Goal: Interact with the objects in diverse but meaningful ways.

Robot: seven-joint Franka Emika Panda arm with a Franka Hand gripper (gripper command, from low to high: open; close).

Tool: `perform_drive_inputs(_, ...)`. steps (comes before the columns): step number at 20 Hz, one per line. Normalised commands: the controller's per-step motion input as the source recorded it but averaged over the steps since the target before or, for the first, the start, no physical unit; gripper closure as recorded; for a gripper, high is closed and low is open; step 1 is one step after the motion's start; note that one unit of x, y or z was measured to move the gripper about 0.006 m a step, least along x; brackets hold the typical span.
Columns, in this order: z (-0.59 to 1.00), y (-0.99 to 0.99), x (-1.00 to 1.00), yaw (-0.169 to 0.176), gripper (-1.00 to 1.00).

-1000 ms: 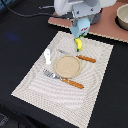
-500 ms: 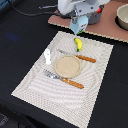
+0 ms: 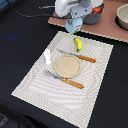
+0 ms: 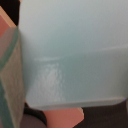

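Note:
My gripper [image 3: 75,21] is shut on the pale blue cup [image 3: 75,25] and holds it above the far edge of the white placemat [image 3: 45,87]. The cup's wall fills the wrist view [image 4: 75,55]. The yellow banana [image 3: 78,44] lies on the mat just below the cup. The tan plate [image 3: 67,66] sits mid-mat between an orange-handled knife [image 3: 80,57] and an orange-handled fork [image 3: 67,81]. The white shaker bottle [image 3: 47,56] stands on the exterior view's left of the plate. The red tomato [image 3: 98,9] and grey bowl [image 3: 122,17] sit behind.
A pinkish-brown board [image 3: 107,31] runs along the far side and bears the bowl and tomato. The mat lies on a black table [image 3: 20,45]. The robot's white wrist [image 3: 72,6] hangs over the board's edge.
The gripper with the pale blue cup has moved down and away from the banana, toward the far edge of the mat. The other items have not moved.

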Motion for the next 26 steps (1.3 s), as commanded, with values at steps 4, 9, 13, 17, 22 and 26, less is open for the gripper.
perform_drive_inputs(4,-0.56,0.0,-0.97,0.028,1.0)
perform_drive_inputs(9,-0.48,-0.03,-0.82,0.021,1.0)
perform_drive_inputs(13,-0.37,0.0,-0.57,0.009,1.0)
perform_drive_inputs(17,0.66,0.13,0.07,0.0,-1.0)
perform_drive_inputs(22,1.0,0.18,0.12,-0.002,-1.0)
perform_drive_inputs(26,0.96,0.03,0.0,0.005,-1.0)
